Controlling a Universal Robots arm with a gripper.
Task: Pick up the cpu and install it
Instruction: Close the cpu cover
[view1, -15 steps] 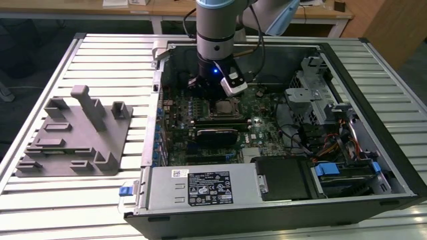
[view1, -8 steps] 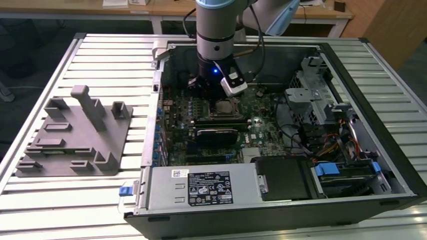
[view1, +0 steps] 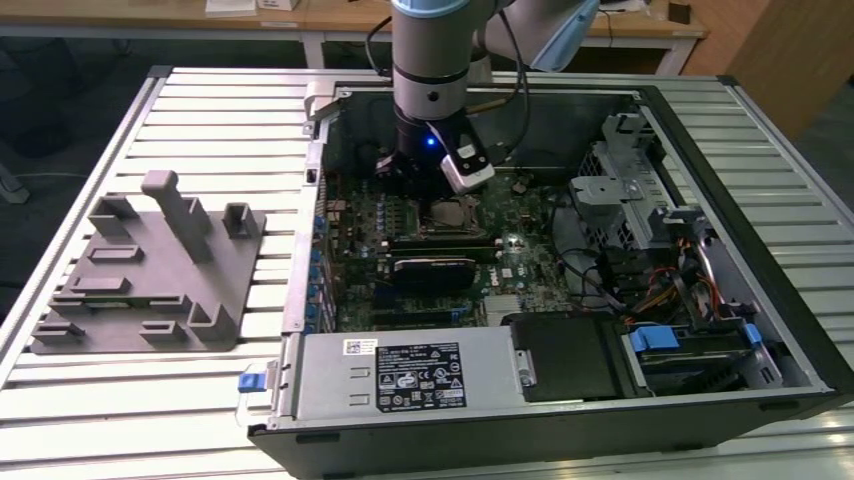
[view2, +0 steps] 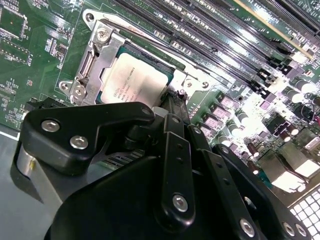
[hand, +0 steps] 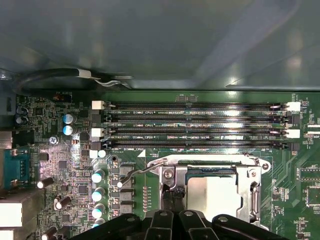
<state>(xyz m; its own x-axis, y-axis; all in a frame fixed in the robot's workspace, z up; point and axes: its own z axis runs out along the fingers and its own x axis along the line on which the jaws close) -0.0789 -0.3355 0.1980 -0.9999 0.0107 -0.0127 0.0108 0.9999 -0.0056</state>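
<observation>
The cpu (view2: 134, 80) is a silvery square chip lying flat in the motherboard socket, framed by the socket's metal bracket (view2: 89, 64). In the first wrist view the cpu (hand: 215, 194) sits below the row of memory slots. My gripper (view2: 172, 98) hangs just over the socket's edge beside the chip, fingers (hand: 166, 199) pressed together and holding nothing. A thin wire lever (hand: 136, 171) curves out from the socket next to the fingertips. In the exterior view the gripper (view1: 430, 190) reaches down into the open computer case above the socket (view1: 450, 212).
A grey plastic tray with upright posts (view1: 147, 280) stands on the slatted table at the exterior view's left. Inside the case are the memory slots (hand: 195, 125), a black ribbed module (view1: 434, 268), drive bays (view1: 627, 190) and the power supply (view1: 400, 372).
</observation>
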